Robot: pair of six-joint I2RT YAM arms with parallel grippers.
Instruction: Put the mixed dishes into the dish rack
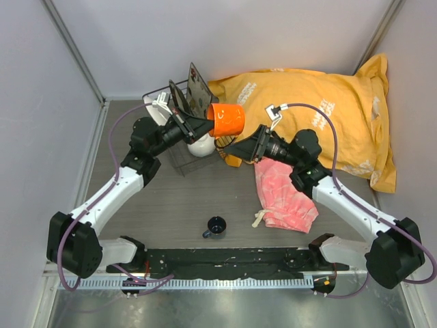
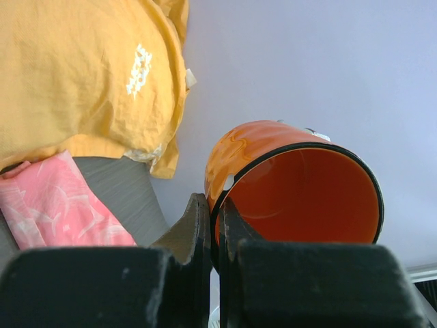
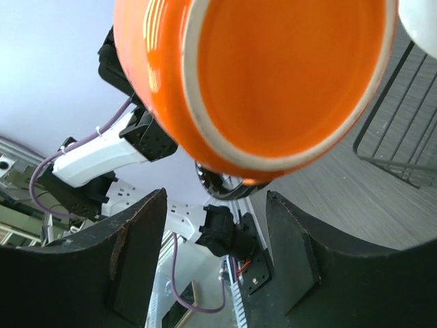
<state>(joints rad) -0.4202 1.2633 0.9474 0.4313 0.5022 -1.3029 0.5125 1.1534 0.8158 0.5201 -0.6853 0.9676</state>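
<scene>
My left gripper (image 1: 207,126) is shut on the rim of the orange mug (image 1: 227,119), one finger inside and one outside, and holds it in the air on its side just right of the dish rack (image 1: 179,160). The left wrist view shows the mug (image 2: 293,184) with its mouth towards the camera and the gripper (image 2: 215,220) pinching its wall. My right gripper (image 1: 230,146) is open just below and right of the mug. Its fingers (image 3: 140,239) are apart, with the mug's base (image 3: 273,75) above them and nothing between. The white bowl (image 1: 200,145) lies in the rack under the left gripper. Dark plates (image 1: 183,100) stand in the rack. A small dark-blue cup (image 1: 216,226) sits on the table at the front.
A big yellow bag (image 1: 321,109) fills the back right. A pink cloth (image 1: 283,195) lies under my right arm. The rack's wire side (image 3: 403,123) shows at the right of the right wrist view.
</scene>
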